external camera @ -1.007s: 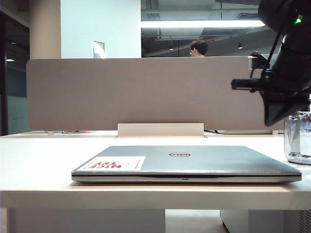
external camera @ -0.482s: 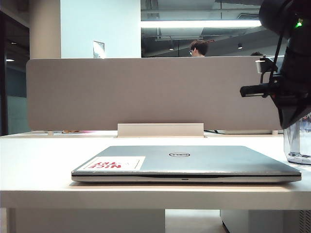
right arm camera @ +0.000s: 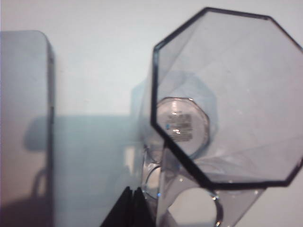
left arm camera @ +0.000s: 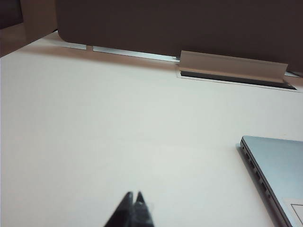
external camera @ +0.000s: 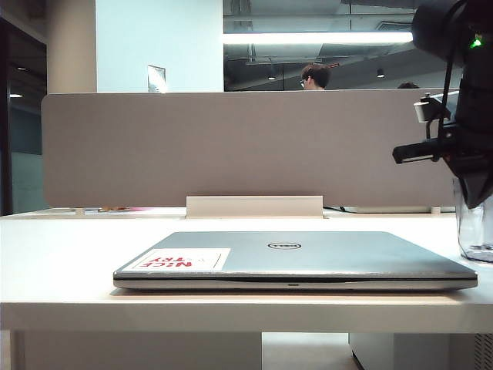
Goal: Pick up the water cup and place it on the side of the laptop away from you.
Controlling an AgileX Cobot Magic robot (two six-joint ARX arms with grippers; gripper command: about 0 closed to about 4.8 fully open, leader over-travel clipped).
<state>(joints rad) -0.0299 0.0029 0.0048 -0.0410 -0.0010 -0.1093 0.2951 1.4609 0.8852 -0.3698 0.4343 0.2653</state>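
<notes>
The water cup is clear and stands on the table at the far right, beside the laptop's right end. From above, the cup shows an eight-sided rim, a thick base and a round side handle. My right gripper hangs just beside the cup. Its jaws are shut with nothing between them, right beside the handle. The closed silver-grey Dell laptop lies mid-table, and its edge shows as laptop and laptop. My left gripper is shut over bare table left of the laptop.
A grey partition runs along the table's far edge, with a white cable flap behind the laptop. The white table stretches left of the laptop. A person's head shows beyond the partition.
The right arm's wrist has swung to the right in the exterior view and now hangs beside the cup. The laptop and the left gripper have not moved.
</notes>
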